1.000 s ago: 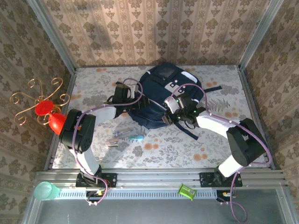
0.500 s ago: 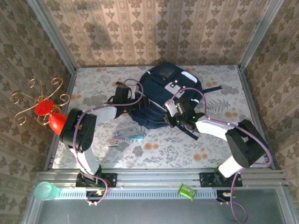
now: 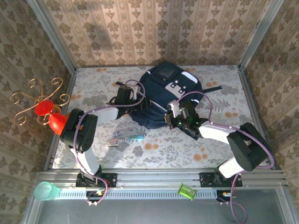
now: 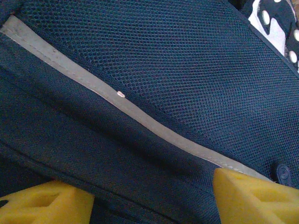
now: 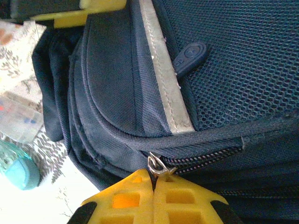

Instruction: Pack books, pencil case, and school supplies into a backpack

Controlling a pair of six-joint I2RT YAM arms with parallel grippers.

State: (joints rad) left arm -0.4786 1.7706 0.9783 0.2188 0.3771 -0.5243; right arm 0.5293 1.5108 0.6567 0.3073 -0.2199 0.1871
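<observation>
- Backpack (image 3: pixel 161 93), navy and bulky, lies at the centre of the overhead frame on the floral table (image 3: pixel 210 149).
- Nearest us, below its left edge, the school supplies (image 3: pixel 126 136) lie loose: a teal-handled tool and thin sticks.
- Right gripper (image 5: pixel 154 182) is clenched at the pack's lower edge, its yellow latticed pads pressed flush and pinching the metal zip pull (image 5: pixel 156 164).
- Left gripper (image 4: pixel 149 205) sits farther up, on the left side. Its yellow fingers (image 4: pixel 42 205) stand wide apart with fabric between; we cannot tell whether they squeeze it.
- Beyond: honeycomb mesh (image 4: pixel 187 60), a smooth grey strip (image 4: pixel 140 116), coarse woven nylon.
</observation>
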